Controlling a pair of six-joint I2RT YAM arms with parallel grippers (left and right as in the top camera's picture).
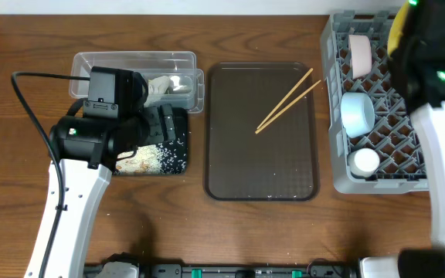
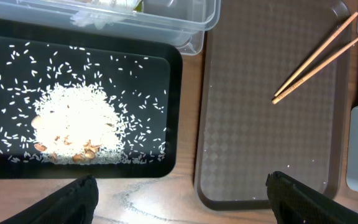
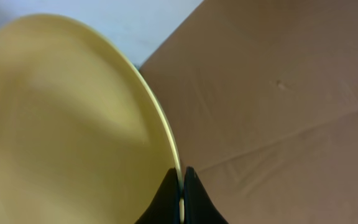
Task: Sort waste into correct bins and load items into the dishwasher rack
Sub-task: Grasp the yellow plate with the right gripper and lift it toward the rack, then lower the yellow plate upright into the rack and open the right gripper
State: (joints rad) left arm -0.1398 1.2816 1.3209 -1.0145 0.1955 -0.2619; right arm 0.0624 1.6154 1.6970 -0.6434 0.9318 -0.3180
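Observation:
My right gripper [image 3: 181,180] is shut on the rim of the yellow plate [image 3: 61,124], held over the far right of the grey dishwasher rack [image 1: 338,166]; the plate shows as a yellow edge [image 1: 398,31] by the arm. The rack holds a pink bowl [image 1: 360,54], a light blue bowl [image 1: 357,113] and a small white cup [image 1: 364,161]. Two chopsticks [image 1: 288,100] lie on the brown serving tray [image 1: 230,174], also in the left wrist view [image 2: 316,59]. My left gripper [image 2: 179,199] is open and empty over the black tray [image 2: 173,112], which holds rice crumbs [image 2: 73,127]. The clear tub [image 1: 130,62] holds white paper [image 1: 164,83].
The brown serving tray [image 2: 229,155] sits between the black tray and the rack. The left arm's cable [image 1: 29,108] loops over the table's left side. A brown surface [image 3: 278,93] fills the right wrist view behind the plate.

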